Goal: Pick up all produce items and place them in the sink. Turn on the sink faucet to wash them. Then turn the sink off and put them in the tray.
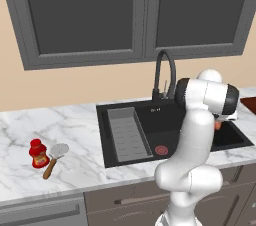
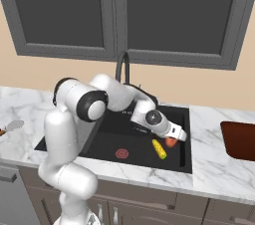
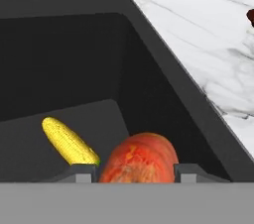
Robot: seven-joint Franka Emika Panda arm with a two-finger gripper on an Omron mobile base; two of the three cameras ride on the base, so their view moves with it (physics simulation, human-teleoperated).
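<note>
The gripper (image 2: 175,139) is seen low inside the sink (image 2: 185,162), near its right wall, and the orange-red vegetable (image 3: 140,159) is clamped between its two fingertips (image 3: 82,172); in the hand view the vegetable is framed by both tips at 6 o'clock. In the right base view the vegetable (image 2: 171,142) is seen at the gripper's end, just off the basin floor or touching it; which cannot be told.

The corn (image 2: 159,149) is laid on the basin floor, just beside the vegetable at about 8 o'clock from it in the right base view, apart from the red drain (image 2: 122,154), which is placed at 9 o'clock from the corn. In the hand view the corn (image 3: 69,142) is found at 10 o'clock from the vegetable, with its greenish end nearest to it.

The faucet (image 1: 164,76) is stood behind the sink at 12 o'clock. The ribbed insert (image 1: 126,134) is set in the basin's left part. The tray (image 2: 241,141) is placed on the counter (image 2: 214,169) at 3 o'clock from the sink. A red bottle (image 1: 38,153) and a spatula (image 1: 55,158) are left on the counter at 9 o'clock from the sink, just beside each other.
</note>
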